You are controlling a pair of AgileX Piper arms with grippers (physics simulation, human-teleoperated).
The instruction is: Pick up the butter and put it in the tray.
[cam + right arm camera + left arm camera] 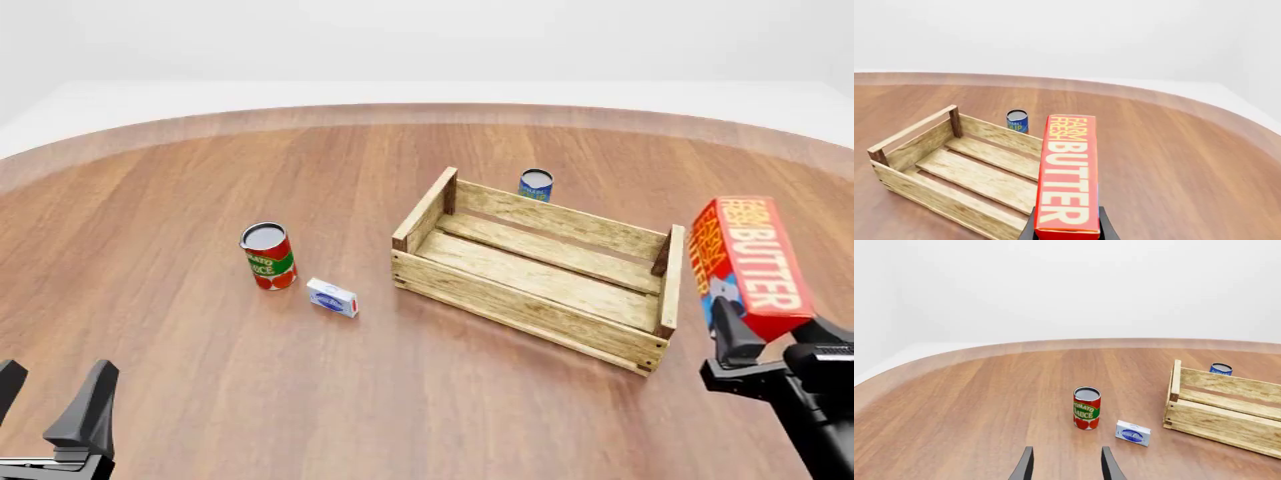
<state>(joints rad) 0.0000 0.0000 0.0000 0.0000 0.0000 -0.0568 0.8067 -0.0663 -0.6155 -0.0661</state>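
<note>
White walls and a rounded wooden desk [200, 330] make up the whole scene, with a few groceries spread across the middle of the brown top.

The butter [750, 255] is off the desk, gripped at its lower end by the right hand [747, 345], whose fingers are clenched on the carton's sides. It stands nearly on end, lettering up its length, and in the front view it sits at the near right corner of the tray [534, 300], beside it and not over the slatted floor. Held by one end like this, the long carton keeps most of its body clear above the tray's taller end board, which looks sensible for carrying it in over the rim. The right wrist view shows the open tray ahead and to one side of the carton, so the lift seems done and the carry inward is the part remaining.

Behind the tray stands a small blue can [535, 184]. Well to the tray's left are a tomato sauce can [268, 256], upright, and a small white-blue box [332, 297] just beside it.

Farthest out, the left hand [54, 410] rests low at the near left edge, fingers spread and holding nothing, out of the way.
</note>
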